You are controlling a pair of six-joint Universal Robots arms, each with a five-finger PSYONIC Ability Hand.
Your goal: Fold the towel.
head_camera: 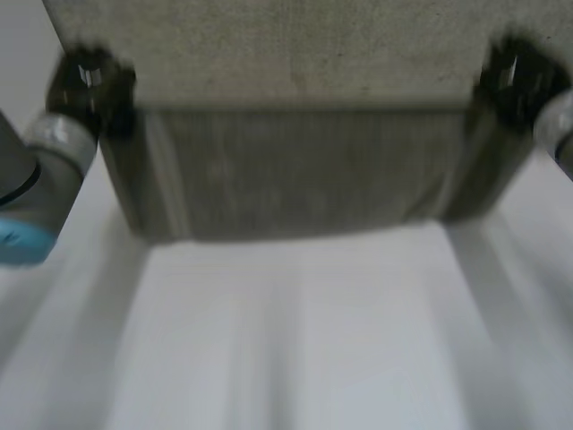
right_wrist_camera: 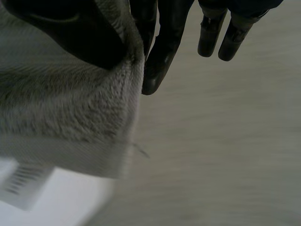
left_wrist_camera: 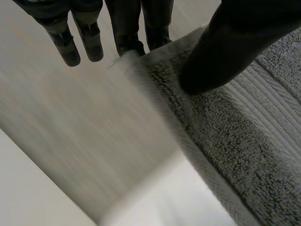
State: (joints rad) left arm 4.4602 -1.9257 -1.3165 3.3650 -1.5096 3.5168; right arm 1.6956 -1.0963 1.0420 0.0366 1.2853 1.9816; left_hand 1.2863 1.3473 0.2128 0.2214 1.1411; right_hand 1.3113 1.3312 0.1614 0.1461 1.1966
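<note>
"Black left hand (left_wrist_camera: 225, 47), black right hand (right_wrist_camera: 70, 33): state?"

"Each was clamped, thumb against fingers, on one top corner of the grey terry-cloth towel (head_camera: 295, 54), which hung between them over the white table (head_camera: 295, 358)."

"Handling?"

"Judged soft, limp and light, so the span would likely sag. Grip at the hemmed corners."

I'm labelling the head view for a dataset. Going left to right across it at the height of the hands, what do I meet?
left arm → left hand → towel → right hand → right arm
</note>
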